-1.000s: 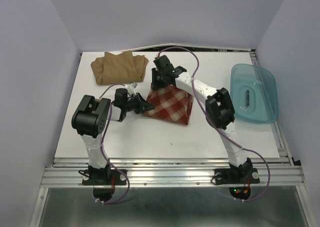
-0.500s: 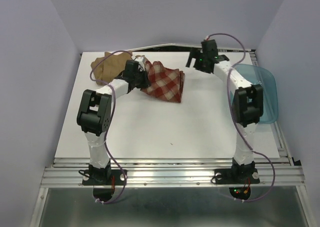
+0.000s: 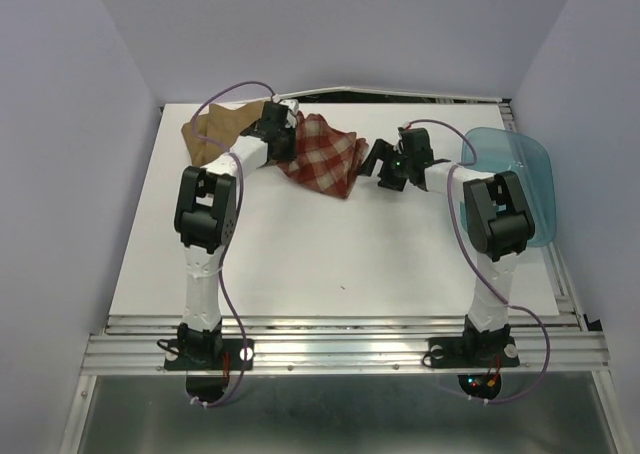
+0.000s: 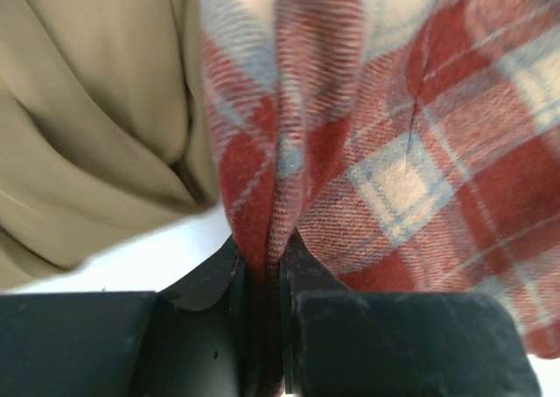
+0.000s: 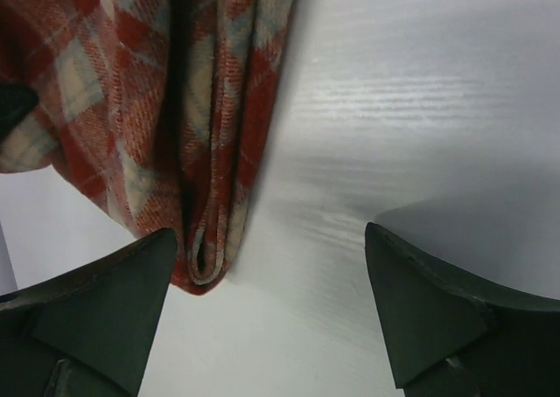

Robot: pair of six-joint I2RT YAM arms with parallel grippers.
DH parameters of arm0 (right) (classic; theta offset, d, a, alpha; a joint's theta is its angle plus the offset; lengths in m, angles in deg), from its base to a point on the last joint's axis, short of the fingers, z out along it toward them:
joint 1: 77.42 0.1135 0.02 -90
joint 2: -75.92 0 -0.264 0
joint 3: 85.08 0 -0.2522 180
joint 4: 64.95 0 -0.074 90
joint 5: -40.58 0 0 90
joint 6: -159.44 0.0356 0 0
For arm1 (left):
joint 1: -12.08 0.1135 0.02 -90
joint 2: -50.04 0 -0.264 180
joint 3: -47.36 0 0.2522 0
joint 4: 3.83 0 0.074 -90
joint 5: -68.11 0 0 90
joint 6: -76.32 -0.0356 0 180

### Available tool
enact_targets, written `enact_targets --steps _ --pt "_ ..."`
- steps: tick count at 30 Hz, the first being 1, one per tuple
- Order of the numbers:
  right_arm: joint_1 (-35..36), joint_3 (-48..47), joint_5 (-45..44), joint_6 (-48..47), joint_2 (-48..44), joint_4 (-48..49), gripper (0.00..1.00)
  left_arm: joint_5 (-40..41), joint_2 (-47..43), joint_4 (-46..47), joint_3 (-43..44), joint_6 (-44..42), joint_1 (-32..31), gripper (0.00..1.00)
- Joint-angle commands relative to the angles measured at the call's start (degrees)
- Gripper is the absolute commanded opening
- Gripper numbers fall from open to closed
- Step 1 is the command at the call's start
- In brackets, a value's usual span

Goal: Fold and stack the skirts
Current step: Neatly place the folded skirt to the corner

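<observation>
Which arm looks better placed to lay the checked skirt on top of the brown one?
Probably the left. The left gripper is shut on a fold of the plaid skirt, right beside the tan skirt. The right gripper stands open, holding nothing, by the plaid's other edge.

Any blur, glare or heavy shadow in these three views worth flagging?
Top view: sharp, evenly lit, soft shadows. Left wrist view: plaid skirt and tan skirt sit very close, slightly blurred. Right wrist view: table shows a pale sheen and a grey shadow; cloth folds sharp.
</observation>
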State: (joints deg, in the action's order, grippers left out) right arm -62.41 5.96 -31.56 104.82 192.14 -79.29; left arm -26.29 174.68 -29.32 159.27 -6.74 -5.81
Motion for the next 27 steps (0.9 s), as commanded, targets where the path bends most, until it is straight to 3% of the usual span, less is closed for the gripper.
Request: enact_targets --steps 1,5,27 --pt "-0.6 -1.5 1.7 2.2 1.4 9.1 0.93 6.0 -2.2 -0.6 7.7 -4.6 0.6 0.00" --pt "-0.6 -0.3 1.1 1.6 0.7 9.7 0.94 6.8 -1.3 -1.9 13.0 -6.3 0.8 0.00" --pt "-0.6 0.2 2.5 1.4 0.8 9.5 0.94 12.9 -5.5 -2.2 21.8 -13.2 2.2 0.00"
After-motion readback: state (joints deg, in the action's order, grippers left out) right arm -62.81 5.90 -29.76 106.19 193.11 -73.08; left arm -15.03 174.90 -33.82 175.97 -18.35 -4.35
